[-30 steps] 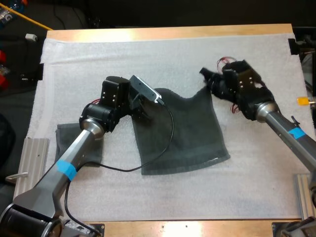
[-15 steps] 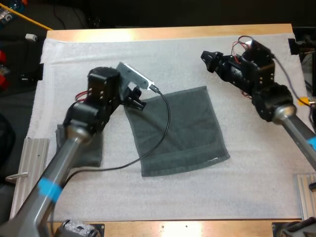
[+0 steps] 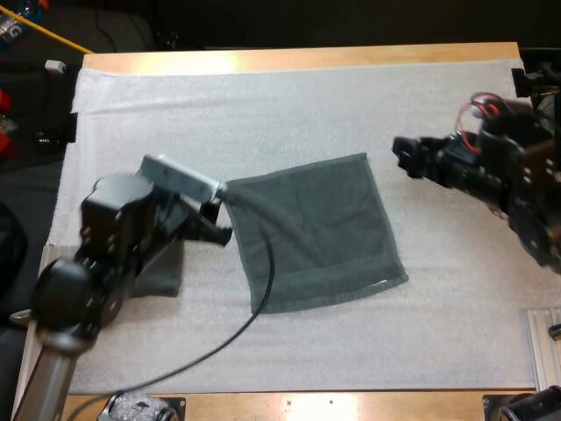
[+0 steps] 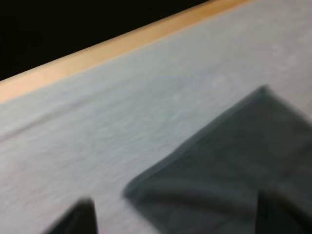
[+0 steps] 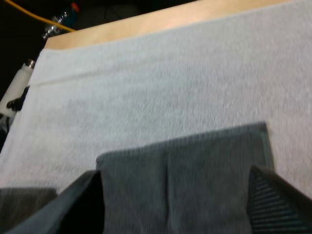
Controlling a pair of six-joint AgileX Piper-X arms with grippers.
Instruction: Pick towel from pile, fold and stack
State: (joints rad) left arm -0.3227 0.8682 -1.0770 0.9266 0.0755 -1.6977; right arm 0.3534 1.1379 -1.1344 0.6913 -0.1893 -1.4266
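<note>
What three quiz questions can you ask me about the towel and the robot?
1. True or false: the towel lies spread out on the mat.
2. Pick one. The left tool is: A open, B shut on the towel.
3. Which tool is nearer the towel's far right corner?

Key: 1 true. 2 A. 3 the right tool.

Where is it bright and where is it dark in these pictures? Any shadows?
High view: the mat is evenly lit, with no hard shadows; past the table it is dark. Left wrist view: the towel is the darkest patch on the pale mat. Right wrist view: even light, no glare.
</note>
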